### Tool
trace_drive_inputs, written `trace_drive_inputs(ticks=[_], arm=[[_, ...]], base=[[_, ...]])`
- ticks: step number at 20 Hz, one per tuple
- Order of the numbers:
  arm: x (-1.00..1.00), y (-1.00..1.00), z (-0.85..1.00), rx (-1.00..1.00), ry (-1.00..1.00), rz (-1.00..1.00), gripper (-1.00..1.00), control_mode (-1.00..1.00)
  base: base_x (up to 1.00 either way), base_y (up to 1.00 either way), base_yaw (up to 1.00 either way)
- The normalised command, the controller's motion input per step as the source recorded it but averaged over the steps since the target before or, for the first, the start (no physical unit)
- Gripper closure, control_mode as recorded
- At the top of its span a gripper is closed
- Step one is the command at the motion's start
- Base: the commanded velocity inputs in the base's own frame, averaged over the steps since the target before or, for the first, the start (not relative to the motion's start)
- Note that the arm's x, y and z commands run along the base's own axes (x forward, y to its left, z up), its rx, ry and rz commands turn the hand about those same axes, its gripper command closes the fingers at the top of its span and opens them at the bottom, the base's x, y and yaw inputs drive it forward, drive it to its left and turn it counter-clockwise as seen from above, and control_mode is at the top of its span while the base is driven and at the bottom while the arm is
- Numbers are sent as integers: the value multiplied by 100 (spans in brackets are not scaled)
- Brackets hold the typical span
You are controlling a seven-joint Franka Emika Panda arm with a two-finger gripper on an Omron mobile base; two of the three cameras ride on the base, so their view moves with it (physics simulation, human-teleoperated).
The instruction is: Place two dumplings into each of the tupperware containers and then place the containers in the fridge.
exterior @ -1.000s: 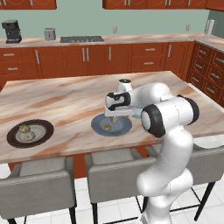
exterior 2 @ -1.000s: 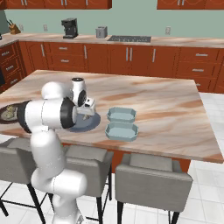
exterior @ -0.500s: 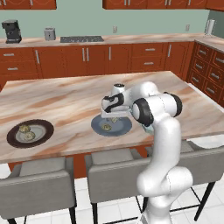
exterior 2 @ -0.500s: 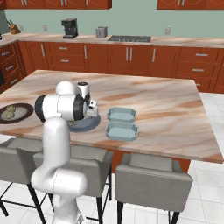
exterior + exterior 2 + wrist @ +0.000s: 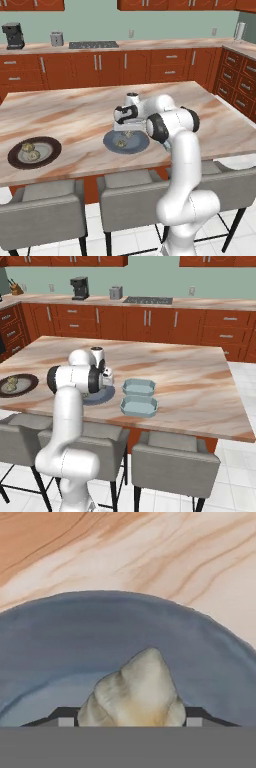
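Note:
My gripper (image 5: 131, 721) reaches down onto the round grey-blue plate (image 5: 75, 632), and a pale pleated dumpling (image 5: 135, 689) sits between its two dark fingertips (image 5: 65, 718), which press against both its sides. In the left base view the gripper (image 5: 128, 131) hangs over that plate (image 5: 137, 146), where a second dumpling (image 5: 120, 144) lies. Another two dumplings (image 5: 30, 151) rest on the dark-rimmed plate (image 5: 12, 156) at the island's left. Two pale teal tupperware containers (image 5: 139, 387) (image 5: 139, 405) stand side by side to the right of the grey-blue plate (image 5: 100, 397). The fridge is out of view.
Grey chairs (image 5: 45, 202) line the island's near edge. Reddish-brown cabinets (image 5: 100, 67) run along the back wall with a coffee machine (image 5: 13, 36) and a cooktop (image 5: 93, 44) on the counter. Bare marble (image 5: 190, 376) spreads right of the containers.
The arm has lowered the hand onto the grey-blue plate, and the fingers have drawn in around a dumpling. The grey-blue plate has shifted slightly; the dark-rimmed plate and containers have not moved.

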Motion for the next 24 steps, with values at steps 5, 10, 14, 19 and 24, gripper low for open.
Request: trace_drive_inputs(ticks=[5, 10, 14, 19, 24], arm=[[-30, -82, 3, 0, 0, -38, 100, -100], [-6, -100, 68, 0, 1, -51, 100, -100], [12, -93, 44, 2, 0, -49, 100, -100], [57, -100, -10, 11, 1, -39, 100, -100], [45, -90, -7, 11, 0, -33, 100, -100]], base=[[0, 0, 0], [0, 0, 0], [0, 0, 0], [0, 0, 0], [0, 0, 0]])
